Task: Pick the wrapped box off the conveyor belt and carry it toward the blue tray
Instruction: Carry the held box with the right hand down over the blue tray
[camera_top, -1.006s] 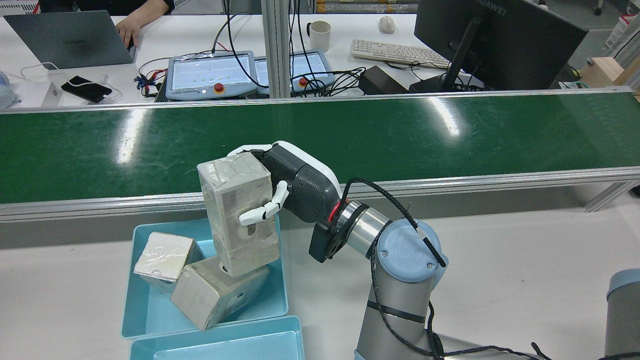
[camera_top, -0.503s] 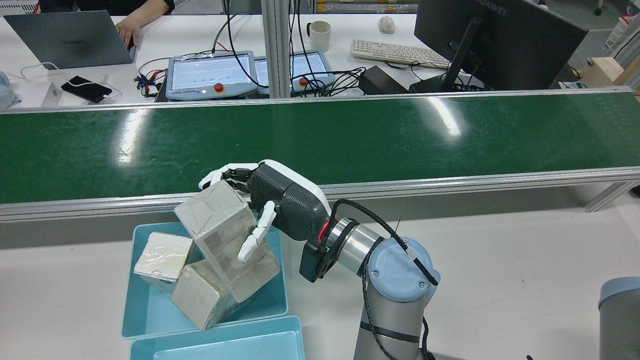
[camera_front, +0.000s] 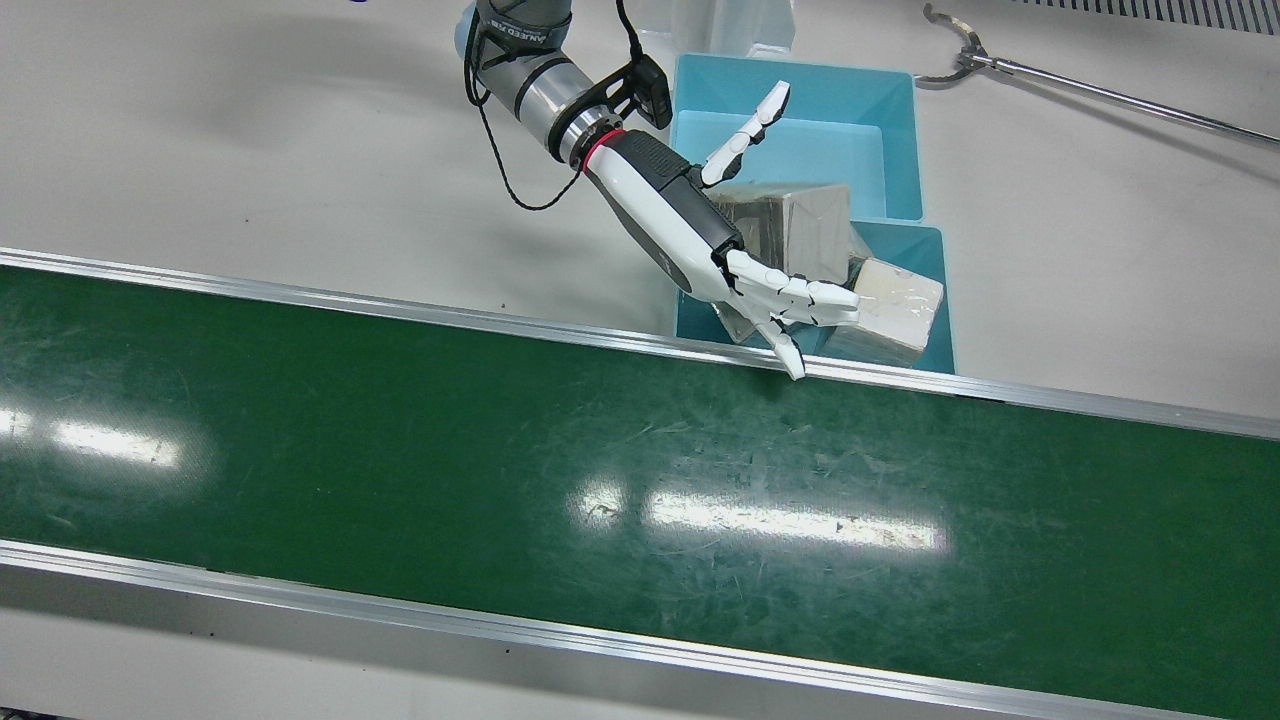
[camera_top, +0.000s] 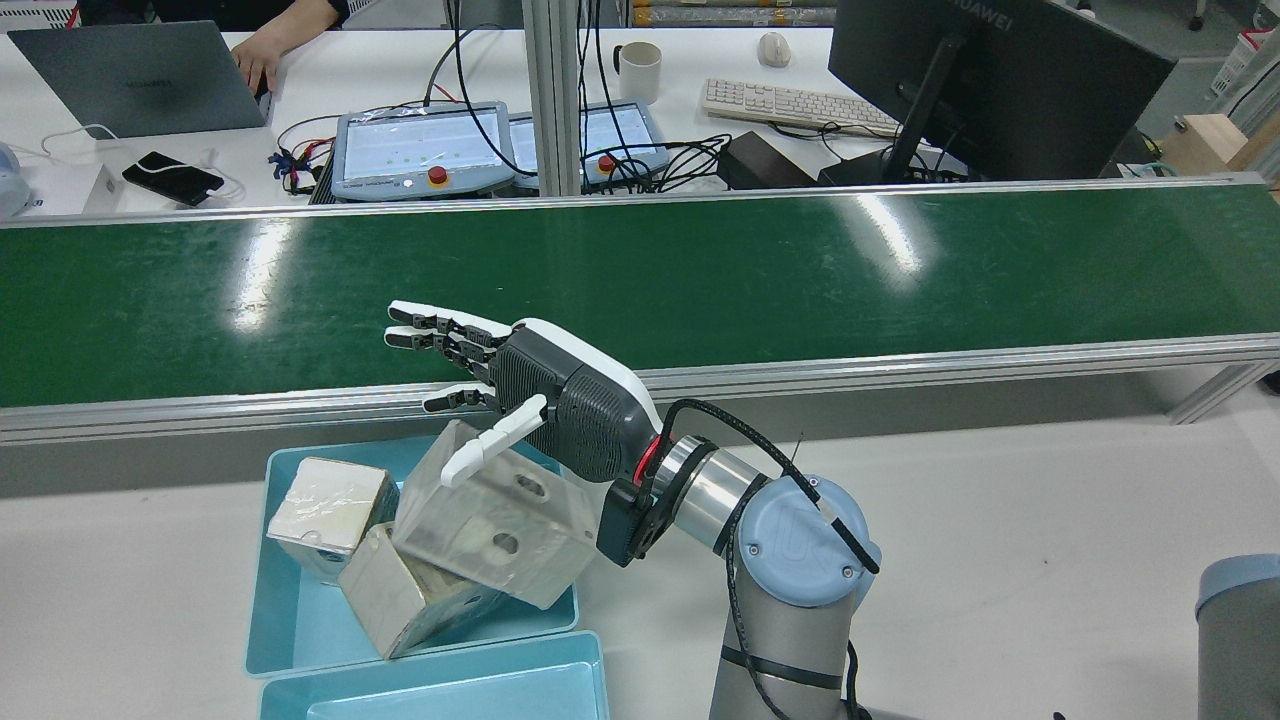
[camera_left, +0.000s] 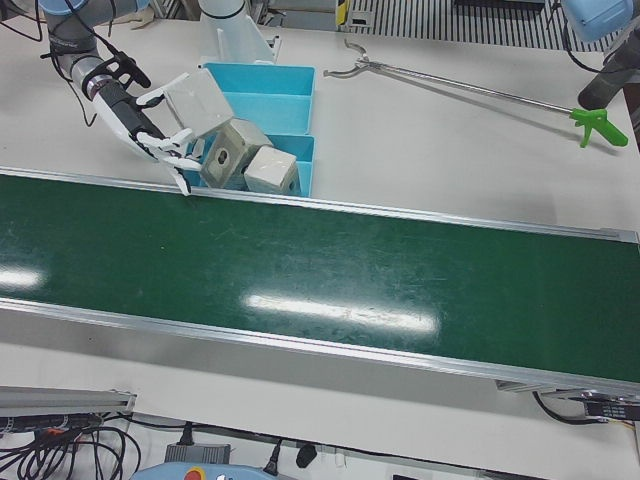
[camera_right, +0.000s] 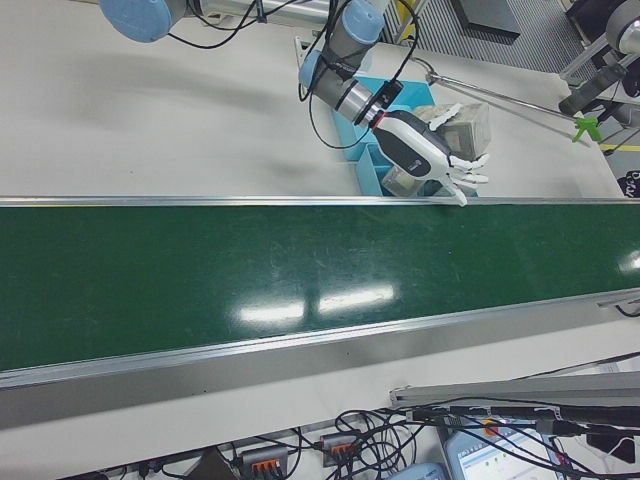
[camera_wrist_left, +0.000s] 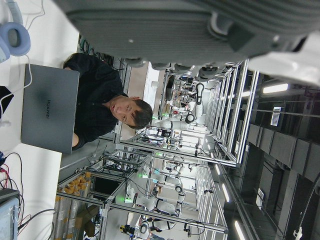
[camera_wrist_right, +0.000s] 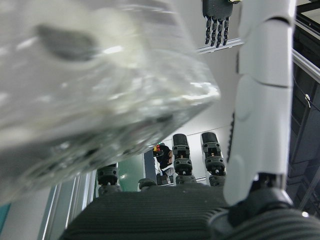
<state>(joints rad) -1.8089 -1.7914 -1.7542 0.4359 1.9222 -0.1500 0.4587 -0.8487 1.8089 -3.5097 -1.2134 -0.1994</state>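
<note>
Clearly, box (camera_top: 495, 530) is set in tray (camera_top: 265, 600).
It is propped tilted on one other box (camera_top: 400, 595); right hand (camera_top: 520, 390) fingers (camera_top: 440, 325) are spread, nothing held. Left hand (camera_wrist_left: 200, 30) fingers are extended.

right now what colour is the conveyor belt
Dark green, glossy with light reflections and scuffs, edged by silver rails; the conveyor belt shows best in the front view.

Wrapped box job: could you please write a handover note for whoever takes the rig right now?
Right hand: open, holding nothing, above the box.
Left hand: open, fingers extended.
Box: in the tray, tilted, resting on another box.
Belt: no box on the stretch in view.
Done: pick and carry.
Left: probably just drawing the right hand clear.
</note>
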